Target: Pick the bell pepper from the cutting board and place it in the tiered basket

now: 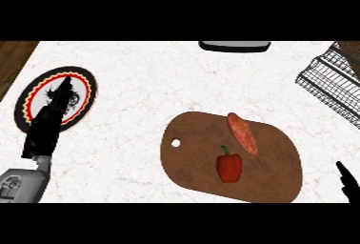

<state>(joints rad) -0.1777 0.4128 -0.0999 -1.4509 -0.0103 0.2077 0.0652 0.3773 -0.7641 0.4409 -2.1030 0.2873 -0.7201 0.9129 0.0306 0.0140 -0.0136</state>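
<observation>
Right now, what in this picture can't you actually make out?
- Right hand: cut off by the head view's right edge; its fingers can't be judged.
- Tiered basket: cut off at the right edge.
- Dark object at the counter's far edge: cropped, unidentifiable.
- Plate: partly covered by the left hand.

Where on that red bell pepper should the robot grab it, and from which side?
Probably across the bell pepper's wide body, coming from the right. It lies flat on the cutting board, green stem pointing away from the robot, sides bare. The right hand is nearest; the thin stem offers little for fingers.
</observation>
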